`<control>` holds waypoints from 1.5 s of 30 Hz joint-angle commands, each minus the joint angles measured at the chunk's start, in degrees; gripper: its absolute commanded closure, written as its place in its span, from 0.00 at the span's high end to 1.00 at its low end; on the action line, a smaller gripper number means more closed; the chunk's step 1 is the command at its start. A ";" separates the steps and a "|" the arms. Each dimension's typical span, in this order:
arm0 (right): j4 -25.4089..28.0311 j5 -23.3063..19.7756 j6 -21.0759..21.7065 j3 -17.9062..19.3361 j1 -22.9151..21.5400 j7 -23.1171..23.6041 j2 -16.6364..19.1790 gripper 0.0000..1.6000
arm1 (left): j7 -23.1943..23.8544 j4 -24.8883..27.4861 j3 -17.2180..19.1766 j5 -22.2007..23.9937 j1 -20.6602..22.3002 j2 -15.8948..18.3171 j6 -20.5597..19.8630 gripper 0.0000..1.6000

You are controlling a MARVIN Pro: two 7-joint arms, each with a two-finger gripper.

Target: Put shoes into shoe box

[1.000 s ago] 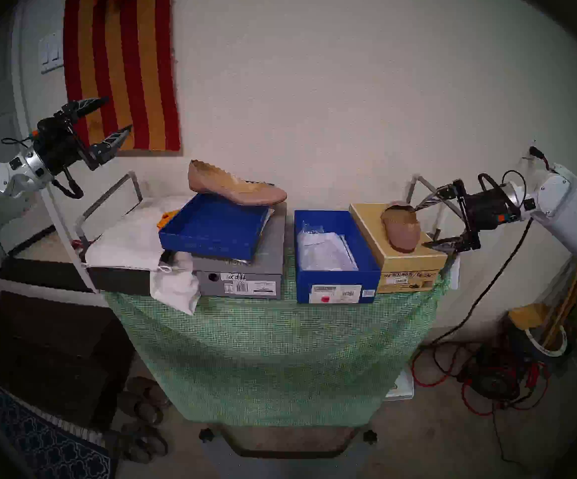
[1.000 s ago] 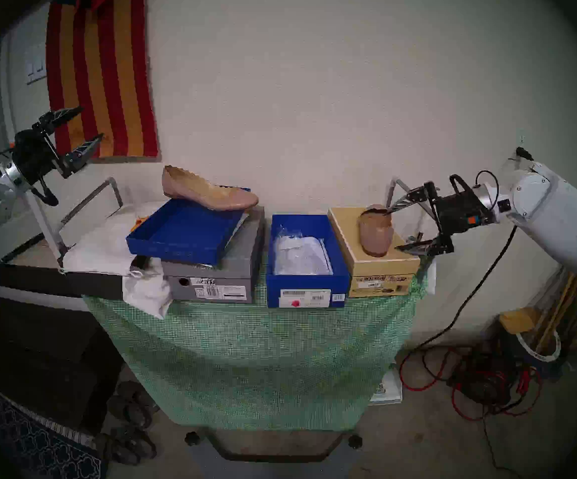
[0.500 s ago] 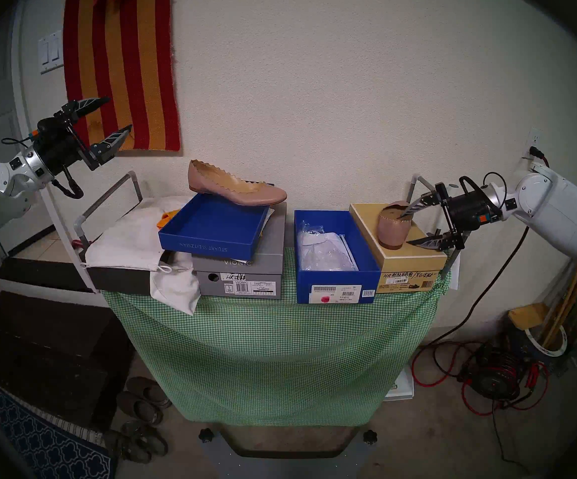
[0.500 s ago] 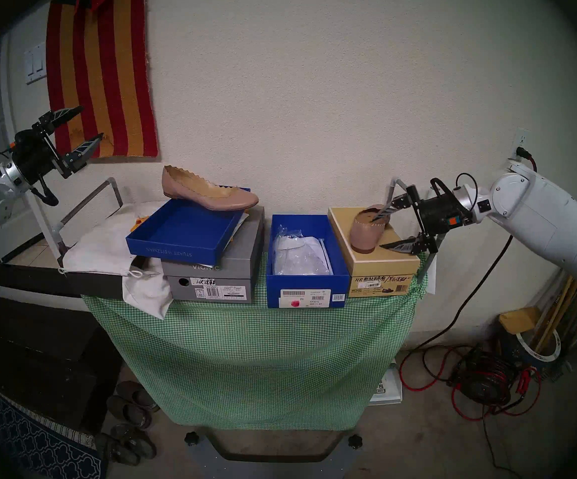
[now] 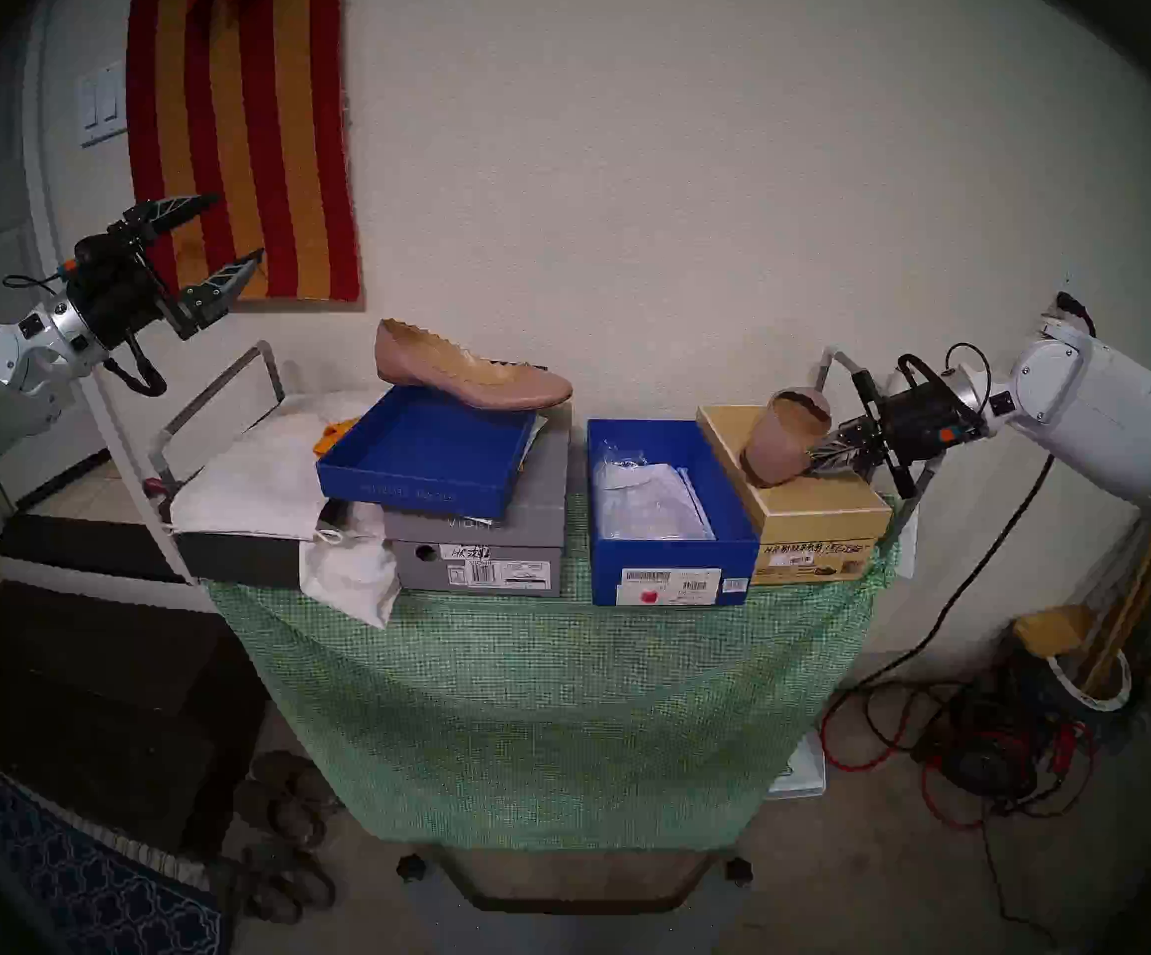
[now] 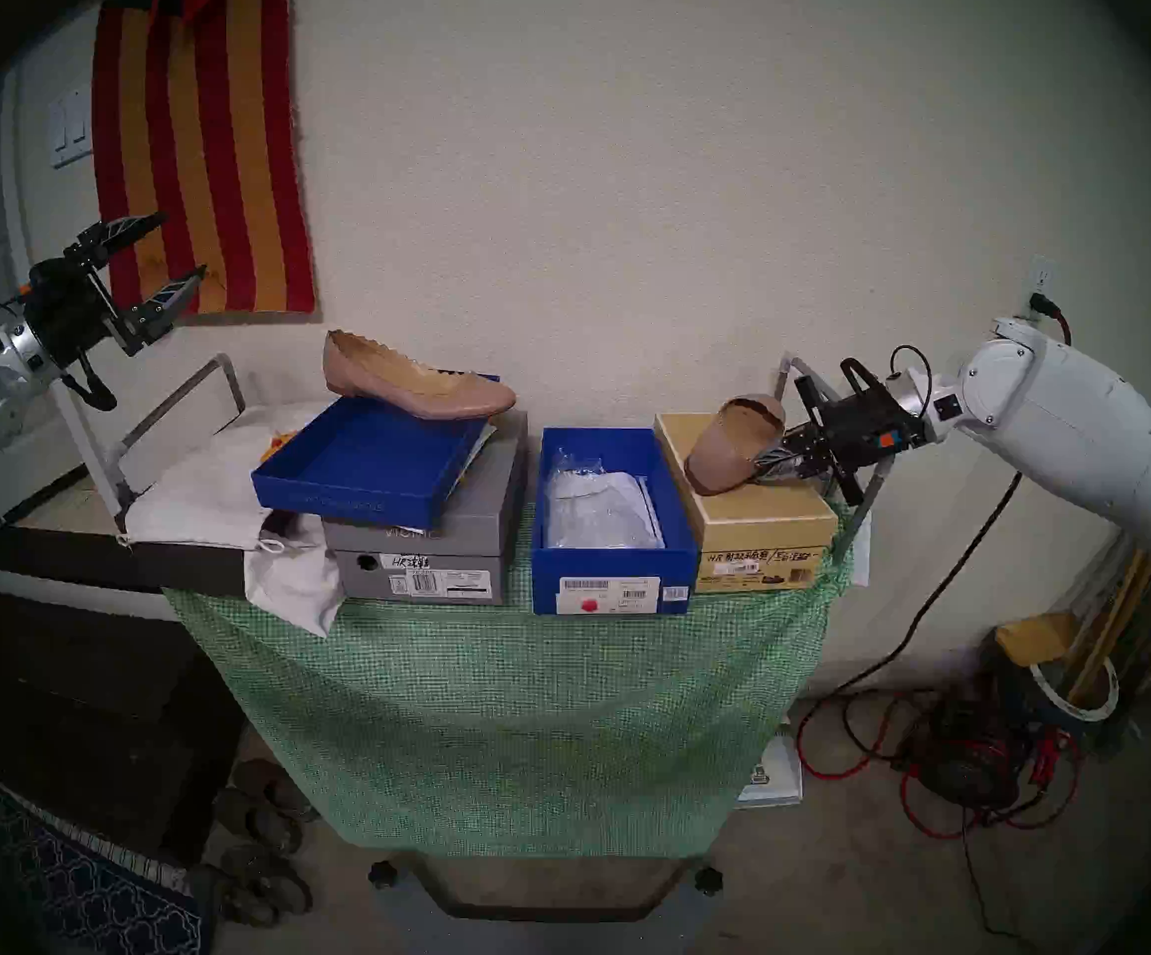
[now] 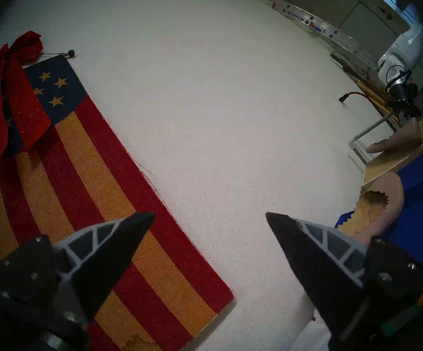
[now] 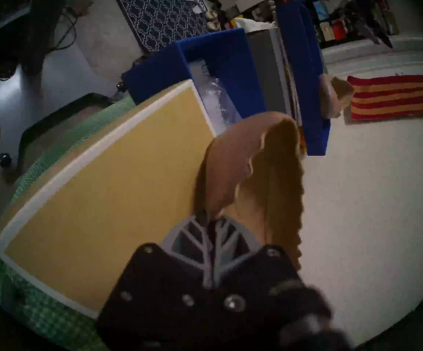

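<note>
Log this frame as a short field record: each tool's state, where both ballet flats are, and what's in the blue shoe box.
right tool: shut on the side wall of one ballet flat, which is tipped up on the tan box
left tool: open, empty, raised in front of the striped flag
other ballet flat: lying across the far rim of the shallow blue tray, on the grey box
blue shoe box: open, holds only crumpled clear wrapping, no shoe yet
</note>
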State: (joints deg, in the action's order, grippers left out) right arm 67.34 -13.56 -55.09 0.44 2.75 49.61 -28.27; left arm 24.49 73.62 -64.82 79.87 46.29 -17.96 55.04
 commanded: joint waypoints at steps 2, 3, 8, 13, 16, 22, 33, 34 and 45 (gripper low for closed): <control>4.73 1.73 0.09 -4.74 -4.05 6.13 -0.44 0.00 | -0.12 -0.01 0.18 0.09 0.15 -0.14 -0.04 1.00; 5.27 2.09 0.09 -5.56 -4.20 5.65 -0.71 0.00 | -0.11 -0.01 0.17 0.09 0.15 -0.14 -0.04 1.00; 7.43 3.67 0.09 -8.37 -5.40 6.33 -2.28 0.00 | -0.11 -0.01 0.17 0.09 0.15 -0.13 -0.04 1.00; 8.86 4.11 0.09 -9.58 -8.33 6.03 -4.01 0.00 | -0.12 -0.01 0.18 0.09 0.15 -0.14 -0.04 1.00; 8.82 3.86 0.09 -9.68 -10.82 6.13 -5.12 0.00 | -0.13 -0.01 0.18 0.09 0.15 -0.14 -0.04 1.00; 9.53 3.22 0.09 -9.54 -15.23 6.24 -5.66 0.00 | -0.14 -0.01 0.18 0.09 0.15 -0.14 -0.04 1.00; 8.34 -0.62 0.09 -15.78 -20.65 6.09 -7.89 0.00 | -0.16 -0.01 0.18 0.09 0.15 -0.15 -0.04 1.00; 7.53 -1.04 0.09 -16.65 -20.60 6.24 -9.03 0.00 | -0.16 -0.01 0.18 0.09 0.15 -0.15 -0.04 1.00; 2.72 -1.72 0.09 -19.93 -19.00 5.53 -17.42 0.00 | -0.16 -0.01 0.17 0.08 0.15 -0.14 -0.04 1.00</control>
State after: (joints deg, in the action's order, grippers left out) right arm 72.47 -14.12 -55.07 -18.35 -15.68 49.75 -39.62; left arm 24.45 73.62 -64.82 79.86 46.29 -17.97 55.04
